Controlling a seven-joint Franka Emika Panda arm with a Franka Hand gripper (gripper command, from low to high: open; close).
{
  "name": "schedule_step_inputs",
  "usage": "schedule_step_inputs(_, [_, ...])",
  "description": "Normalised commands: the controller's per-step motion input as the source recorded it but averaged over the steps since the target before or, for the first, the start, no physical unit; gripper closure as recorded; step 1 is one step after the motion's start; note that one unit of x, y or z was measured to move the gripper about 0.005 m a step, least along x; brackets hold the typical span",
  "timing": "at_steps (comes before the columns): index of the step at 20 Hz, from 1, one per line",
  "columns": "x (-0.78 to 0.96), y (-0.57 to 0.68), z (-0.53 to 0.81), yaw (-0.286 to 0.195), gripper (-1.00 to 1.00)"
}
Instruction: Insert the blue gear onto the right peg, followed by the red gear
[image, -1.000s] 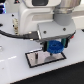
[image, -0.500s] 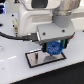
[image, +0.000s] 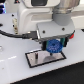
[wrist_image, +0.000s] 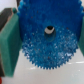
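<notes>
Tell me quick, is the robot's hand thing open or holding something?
End effector: shut on the blue gear, with a green finger pressed against the gear's edge.

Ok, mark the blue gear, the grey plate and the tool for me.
blue gear (wrist_image: 48, 45), wrist view, on its toothed face below the centre hole.
grey plate (image: 35, 59), exterior view, on its bare grey surface.
tool (image: 54, 46), exterior view, between its fingertips, which are closed on the blue gear.
</notes>
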Motion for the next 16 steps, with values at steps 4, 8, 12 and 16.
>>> schedule_step_inputs(4, [0.21, -0.06, 0.01, 0.000, 1.00])
schedule_step_inputs(8, [0.20, -0.02, -0.17, 0.000, 1.00])
schedule_step_inputs(12, [0.19, 0.00, -0.11, 0.000, 1.00])
schedule_step_inputs(16, [0.17, 0.04, 0.26, 0.000, 1.00])
